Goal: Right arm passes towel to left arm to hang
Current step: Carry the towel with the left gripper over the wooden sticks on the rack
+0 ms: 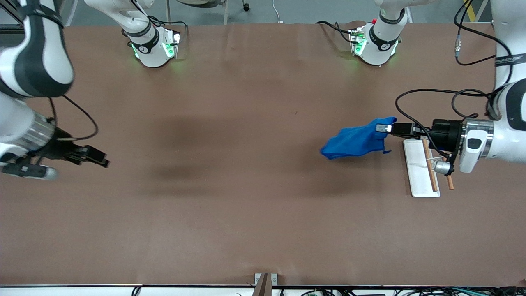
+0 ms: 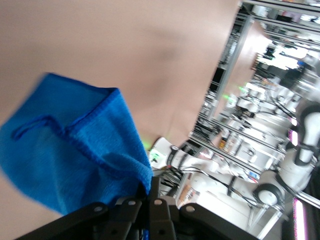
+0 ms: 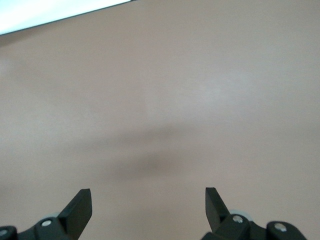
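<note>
Two white robot arms work over one brown table point(image 1: 246, 205). Left gripper point(image 1: 384, 128) pinches one blue towel point(image 1: 355, 142) by its corner, in the air beside a white rack point(image 1: 418, 170) at the left arm's end. Right gripper point(image 1: 96, 158) hangs empty over the right arm's end, fingers point(image 3: 80, 207) spread wide.

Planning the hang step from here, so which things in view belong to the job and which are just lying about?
Job:
- towel, pinched in the shut left claw, up over the table
- rack under the left wrist, likely the hanger
- right claw, open and holding nothing, over the right arm's end of the table

Lying about:
- nothing else visible
</note>
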Action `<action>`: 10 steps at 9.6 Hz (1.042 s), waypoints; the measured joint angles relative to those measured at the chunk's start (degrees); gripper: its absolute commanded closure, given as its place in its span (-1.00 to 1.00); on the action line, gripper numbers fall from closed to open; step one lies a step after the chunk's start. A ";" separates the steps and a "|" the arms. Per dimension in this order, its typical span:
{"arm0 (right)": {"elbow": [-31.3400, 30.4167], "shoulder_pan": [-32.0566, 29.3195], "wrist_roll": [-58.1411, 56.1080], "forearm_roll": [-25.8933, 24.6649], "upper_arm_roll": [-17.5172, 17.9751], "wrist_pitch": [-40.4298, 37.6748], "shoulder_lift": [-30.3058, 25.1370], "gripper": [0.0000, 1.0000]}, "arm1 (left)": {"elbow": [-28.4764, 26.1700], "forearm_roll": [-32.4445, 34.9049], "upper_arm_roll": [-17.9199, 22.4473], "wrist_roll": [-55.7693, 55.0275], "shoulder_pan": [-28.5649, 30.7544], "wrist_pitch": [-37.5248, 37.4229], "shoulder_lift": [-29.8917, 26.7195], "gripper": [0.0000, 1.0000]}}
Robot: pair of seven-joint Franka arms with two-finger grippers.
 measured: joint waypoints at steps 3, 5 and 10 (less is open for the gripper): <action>3.21 0.24 0.44 -3.16 -5.01 -12.40 -7.04 -1.00 | 0.43 10.69 1.44 -7.41 0.09 4.14 -2.54 1.00; 5.21 -0.08 1.14 -4.53 -4.81 -19.51 -10.96 -1.00 | 0.41 13.55 2.51 -14.21 1.60 5.17 -3.18 1.00; 11.31 -0.82 1.44 -4.83 -4.27 -23.63 -10.61 -1.00 | -0.28 25.31 2.48 -31.27 2.98 8.99 -3.15 0.99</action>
